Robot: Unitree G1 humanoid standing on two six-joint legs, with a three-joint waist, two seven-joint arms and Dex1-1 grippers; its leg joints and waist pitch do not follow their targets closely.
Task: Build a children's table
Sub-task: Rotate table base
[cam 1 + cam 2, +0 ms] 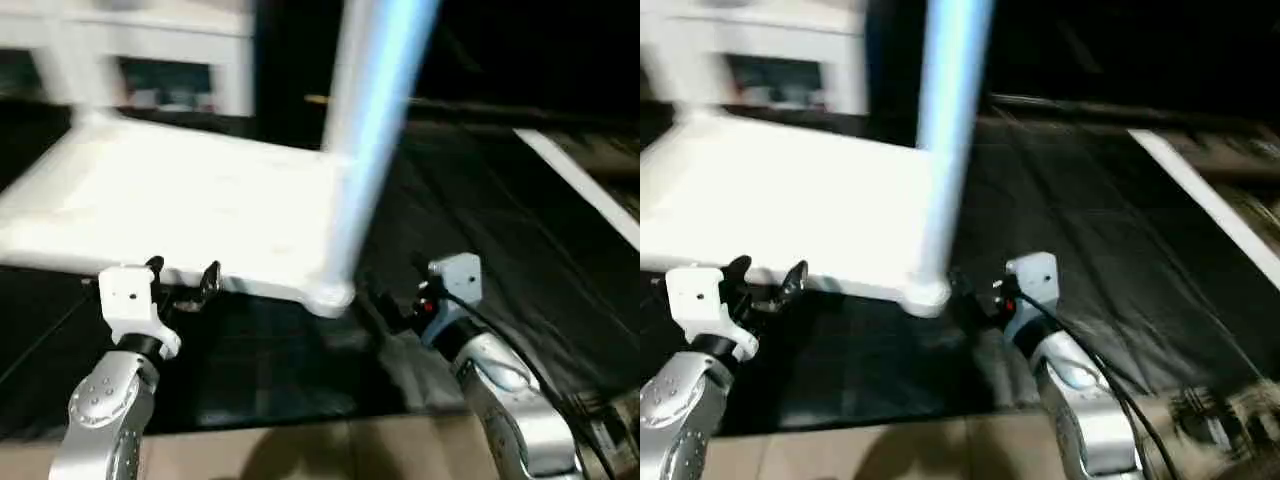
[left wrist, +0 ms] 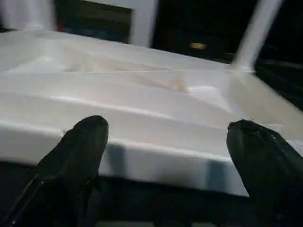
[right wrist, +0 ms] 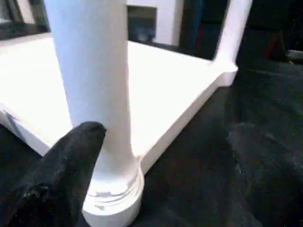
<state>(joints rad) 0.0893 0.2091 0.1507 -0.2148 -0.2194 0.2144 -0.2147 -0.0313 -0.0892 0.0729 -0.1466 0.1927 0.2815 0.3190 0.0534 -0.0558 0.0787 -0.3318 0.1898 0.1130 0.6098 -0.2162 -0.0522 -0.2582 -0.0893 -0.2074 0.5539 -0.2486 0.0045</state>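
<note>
Black matting (image 1: 480,200) covers the floor; upside-down tabletop (image 1: 180,200) lies on it, one leg (image 1: 365,120) upright in its near corner socket. Left gripper (image 1: 182,280) spread wide at the near edge; right gripper (image 1: 975,290) spread wide just beside the leg's base.

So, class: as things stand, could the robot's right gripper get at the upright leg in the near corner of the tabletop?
Probably yes. The right gripper is open and sits right beside the leg near its base in the tabletop corner, with nothing between them.
</note>
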